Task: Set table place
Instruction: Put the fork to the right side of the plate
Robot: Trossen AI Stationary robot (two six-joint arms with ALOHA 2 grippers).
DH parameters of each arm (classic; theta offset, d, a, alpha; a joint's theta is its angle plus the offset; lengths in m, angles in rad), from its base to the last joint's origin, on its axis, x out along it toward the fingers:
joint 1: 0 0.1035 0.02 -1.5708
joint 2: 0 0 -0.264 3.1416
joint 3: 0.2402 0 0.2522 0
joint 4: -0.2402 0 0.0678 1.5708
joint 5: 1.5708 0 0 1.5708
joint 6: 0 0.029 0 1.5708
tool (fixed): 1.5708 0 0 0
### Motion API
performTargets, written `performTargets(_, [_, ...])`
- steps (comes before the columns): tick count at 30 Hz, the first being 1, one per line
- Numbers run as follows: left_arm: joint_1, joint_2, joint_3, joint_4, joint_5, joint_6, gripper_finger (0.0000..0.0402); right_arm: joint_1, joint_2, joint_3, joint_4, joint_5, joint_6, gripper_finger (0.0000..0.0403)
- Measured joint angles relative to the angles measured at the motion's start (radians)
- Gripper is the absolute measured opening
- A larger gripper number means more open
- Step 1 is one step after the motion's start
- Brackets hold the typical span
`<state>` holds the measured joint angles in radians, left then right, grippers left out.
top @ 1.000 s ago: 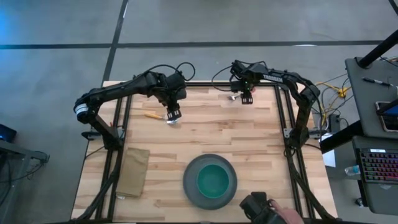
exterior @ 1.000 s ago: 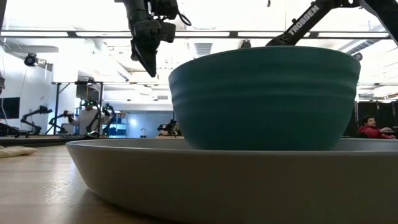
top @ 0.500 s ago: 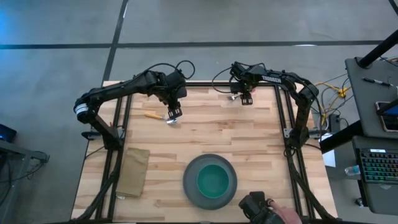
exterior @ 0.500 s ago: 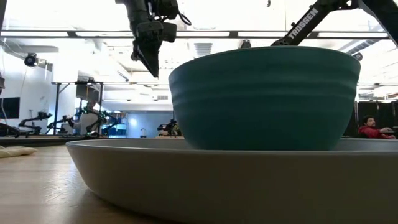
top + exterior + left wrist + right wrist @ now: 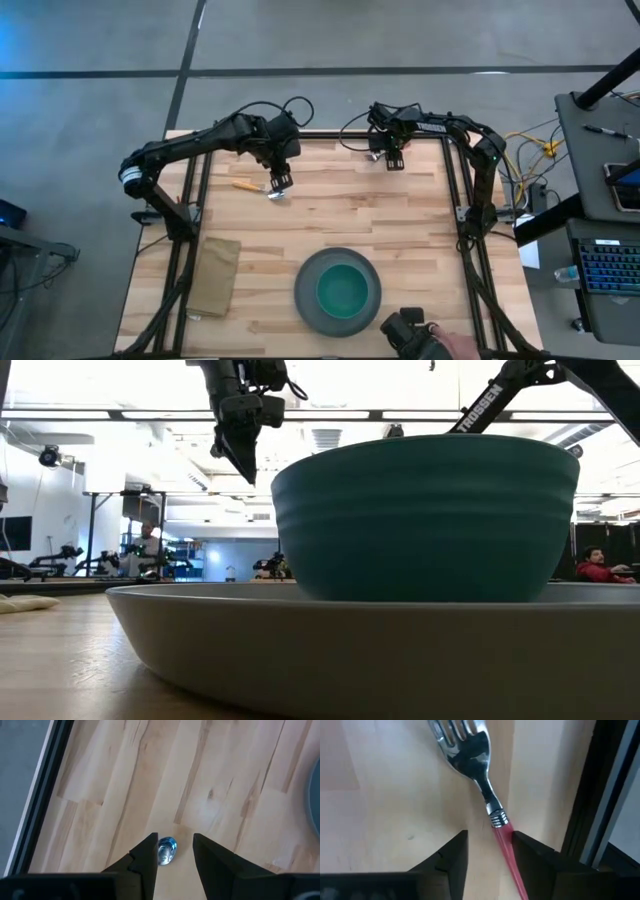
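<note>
A spoon with an orange handle (image 5: 243, 185) lies on the table (image 5: 330, 215) at the far left. Its shiny bowl (image 5: 166, 850) shows between the open fingers of my left gripper (image 5: 175, 840), which hangs above it (image 5: 278, 183). A fork with a silver head (image 5: 465, 745) and a red handle (image 5: 506, 845) lies flat at the far right. My right gripper (image 5: 490, 835) is open over it (image 5: 393, 158), one finger on each side of the handle. The teal bowl hides it in the low view.
A teal bowl (image 5: 343, 290) stands on a grey plate (image 5: 305, 275) at the near middle and fills the low view (image 5: 425, 520). A tan napkin (image 5: 215, 275) lies at the near left. A person's hand with a dark object (image 5: 415, 335) is at the near edge.
My right arm has come down a little and shifted slightly to the left, staying over the fork. The person's hand at the near edge has shifted a little to the left.
</note>
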<state>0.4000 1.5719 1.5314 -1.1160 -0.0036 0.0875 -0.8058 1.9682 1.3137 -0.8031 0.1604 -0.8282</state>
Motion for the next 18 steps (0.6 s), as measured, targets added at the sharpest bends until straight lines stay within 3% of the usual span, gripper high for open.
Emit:
performTargets(11, [0.000, 0.000, 0.000, 0.001, 0.000, 0.005, 0.0109, 0.008, 0.031, 0.005, 0.002, 0.032, 0.078, 0.0025])
performTargets(18, [0.000, 0.000, 0.000, 0.001, 0.000, 0.005, 0.0109, 0.007, 0.034, 0.004, 0.000, 0.026, 0.145, 0.0010])
